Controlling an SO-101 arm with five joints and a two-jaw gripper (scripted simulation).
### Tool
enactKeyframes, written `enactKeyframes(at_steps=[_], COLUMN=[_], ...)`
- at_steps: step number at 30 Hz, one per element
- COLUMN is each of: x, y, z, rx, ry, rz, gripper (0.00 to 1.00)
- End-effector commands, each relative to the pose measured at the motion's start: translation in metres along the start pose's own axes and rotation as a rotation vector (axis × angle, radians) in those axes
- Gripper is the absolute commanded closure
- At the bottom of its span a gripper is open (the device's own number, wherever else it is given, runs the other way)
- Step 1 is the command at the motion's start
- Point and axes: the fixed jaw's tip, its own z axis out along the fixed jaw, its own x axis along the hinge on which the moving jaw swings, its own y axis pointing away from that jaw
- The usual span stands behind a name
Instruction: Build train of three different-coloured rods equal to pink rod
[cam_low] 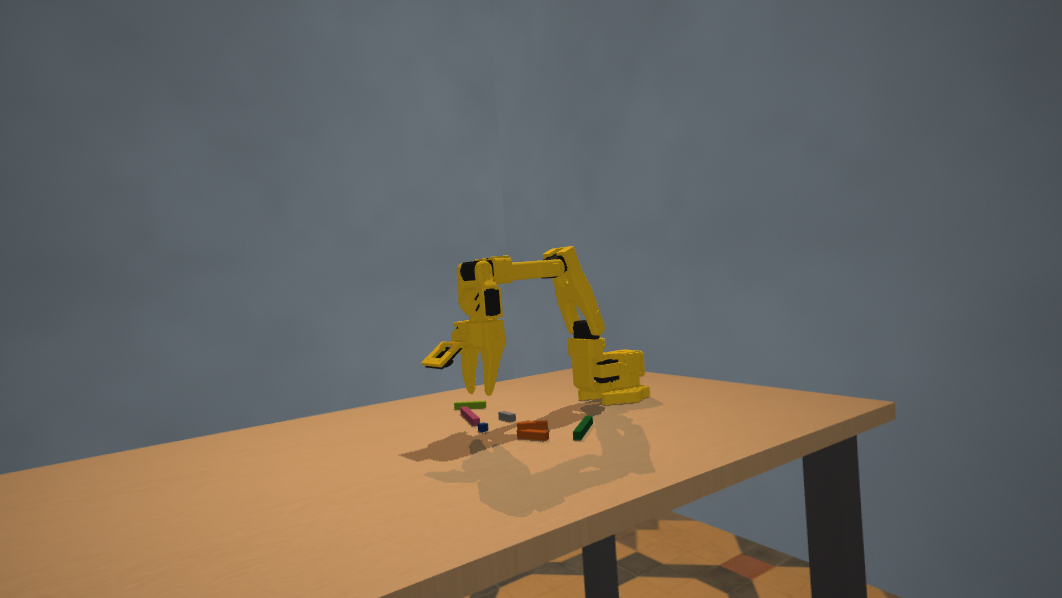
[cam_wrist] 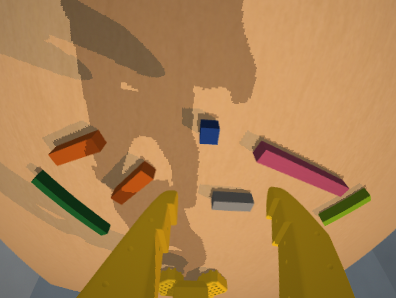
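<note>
My gripper (cam_low: pixel 479 389) (cam_wrist: pixel 222 194) hangs in the air above the rods, fingers a little apart with nothing between them. The rods all lie flat on the table (cam_low: pixel 222 520) (cam_wrist: pixel 319 51). The grey rod (cam_low: pixel 506 416) (cam_wrist: pixel 233 200) shows far below, between my fingers. The small blue rod (cam_low: pixel 483 427) (cam_wrist: pixel 209 132) lies beyond it. The pink rod (cam_low: pixel 468 415) (cam_wrist: pixel 300 168) and the lime rod (cam_low: pixel 469 405) (cam_wrist: pixel 344 206) lie to the right in the wrist view. Two orange rods (cam_low: pixel 532 425) (cam_wrist: pixel 77 147) (cam_wrist: pixel 133 182) and the green rod (cam_low: pixel 582 427) (cam_wrist: pixel 69 202) lie to the left.
The arm's base (cam_low: pixel 613 375) stands near the table's far edge, behind the green rod. The arm's shadow falls across the rods. The table's right edge lies beyond the base.
</note>
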Motion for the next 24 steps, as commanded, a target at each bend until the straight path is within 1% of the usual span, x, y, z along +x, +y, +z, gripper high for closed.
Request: enactKeyframes(at_steps=[1, 24], x=[-0.0079, -0.0084], y=[-0.0031, -0.004], z=[-0.012, -0.0113], rx=[0.001, 0.0], ry=[-0.068, -0.066], rz=[0.043, 0.057], gripper=[0.81, 0.81])
